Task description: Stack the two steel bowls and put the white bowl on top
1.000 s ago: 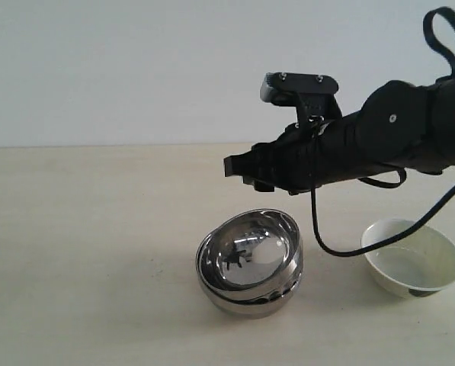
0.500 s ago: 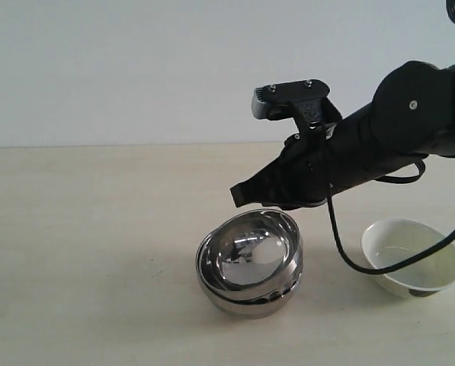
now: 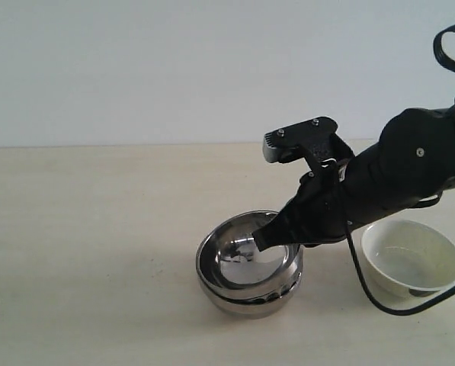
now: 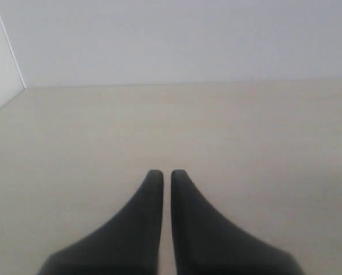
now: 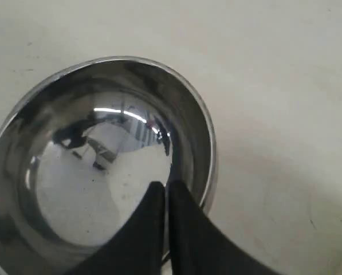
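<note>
End effector [image 3: 259, 242] aslant over steel bowls [image 3: 246, 296]

- The upper steel bowl [image 3: 238, 263] is shiny and mirror-like. I see it nested inside the other one and tilted, its rim raised on the side toward the white bowl [image 3: 410, 263].
- The lower steel bowl [image 3: 250, 301] stands upright on the table [image 3: 97, 267]. Only its polished outer wall and rim show.
- The white bowl is glossy cream and sits upright on the table, beside my stack but not touching it. It has a dark mark low on its outside.

Plain pale wall [image 3: 136, 69] behind beige tabletop [image 3: 75, 229]
</note>
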Robot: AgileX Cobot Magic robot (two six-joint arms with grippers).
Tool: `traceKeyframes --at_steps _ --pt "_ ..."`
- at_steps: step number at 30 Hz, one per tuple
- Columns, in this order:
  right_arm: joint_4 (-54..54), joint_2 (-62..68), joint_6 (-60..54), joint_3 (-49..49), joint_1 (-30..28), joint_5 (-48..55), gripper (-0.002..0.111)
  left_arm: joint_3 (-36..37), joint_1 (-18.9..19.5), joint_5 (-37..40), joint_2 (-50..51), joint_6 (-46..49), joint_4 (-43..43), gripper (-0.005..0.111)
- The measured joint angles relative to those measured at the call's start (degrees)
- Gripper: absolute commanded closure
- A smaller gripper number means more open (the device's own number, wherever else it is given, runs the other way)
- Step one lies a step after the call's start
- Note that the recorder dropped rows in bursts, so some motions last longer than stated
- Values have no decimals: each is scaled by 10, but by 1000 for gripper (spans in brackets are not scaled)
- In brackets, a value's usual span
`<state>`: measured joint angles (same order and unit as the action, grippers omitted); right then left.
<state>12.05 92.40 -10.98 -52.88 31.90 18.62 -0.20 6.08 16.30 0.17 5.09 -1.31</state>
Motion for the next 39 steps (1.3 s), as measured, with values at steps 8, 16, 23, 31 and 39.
traceKeyframes --at_steps 8,16,23,31,39 --pt "-2 10 7 1 0 0 108 0 0 0 0 0 0 103" --pt "-2 39 7 2 0 2 108 0 0 0 0 0 0 103" --pt "-2 42 7 3 0 -28 108 0 0 0 0 0 0 103" --pt "-2 15 6 3 0 -45 108 0 0 0 0 0 0 103" --pt "16 -75 7 3 9 11 108 0 0 0 0 0 0 103"
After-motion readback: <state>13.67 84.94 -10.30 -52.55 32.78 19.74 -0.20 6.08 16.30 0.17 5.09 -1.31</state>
